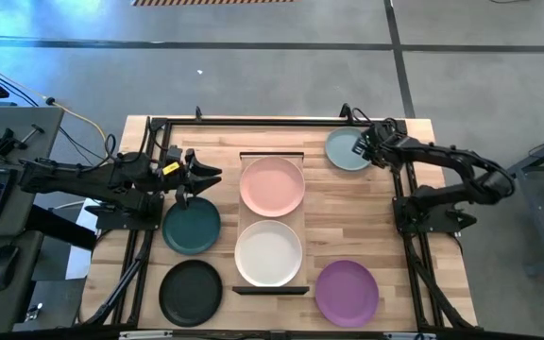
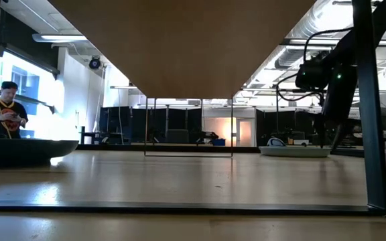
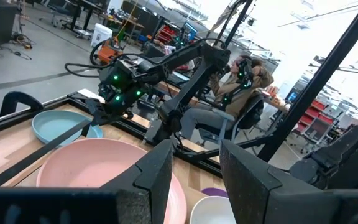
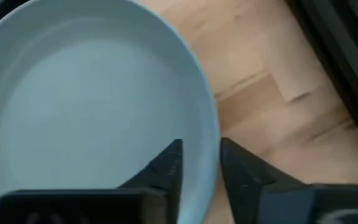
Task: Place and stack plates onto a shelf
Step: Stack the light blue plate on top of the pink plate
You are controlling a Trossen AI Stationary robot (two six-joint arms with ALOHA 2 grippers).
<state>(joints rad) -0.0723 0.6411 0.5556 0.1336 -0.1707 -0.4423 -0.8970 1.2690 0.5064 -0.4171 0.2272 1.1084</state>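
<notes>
My right gripper (image 1: 363, 148) is closing on the pale blue-green plate (image 1: 343, 151) at the table's far right. In the low view that plate (image 2: 293, 151) lies flat on the tabletop. The shelf (image 1: 241, 219) runs near to far at the table's middle. It carries the pink plate (image 1: 272, 186) at its far end and the white plate (image 1: 268, 253) at its near end. The dark teal plate (image 1: 192, 227), the black plate (image 1: 191, 292) and the purple plate (image 1: 347, 292) lie on the tabletop. My left gripper (image 1: 206, 181) is open and waits above the dark teal plate's far rim, left of the shelf. My right gripper (image 4: 202, 155) has its fingers astride the pale blue-green plate's rim (image 4: 207, 124) on the side toward the table's right edge. One finger (image 4: 166, 168) is inside the plate and the other (image 4: 247, 177) outside. The fingers slant down from above. The plate's base rests on the table.
A black frame (image 1: 253, 122) runs along the table's far edge and down both sides. Bare slatted tabletop (image 1: 348, 217) lies between the shelf and the right arm's base. People sit in the room beyond the table (image 3: 247, 81) (image 2: 5, 110).
</notes>
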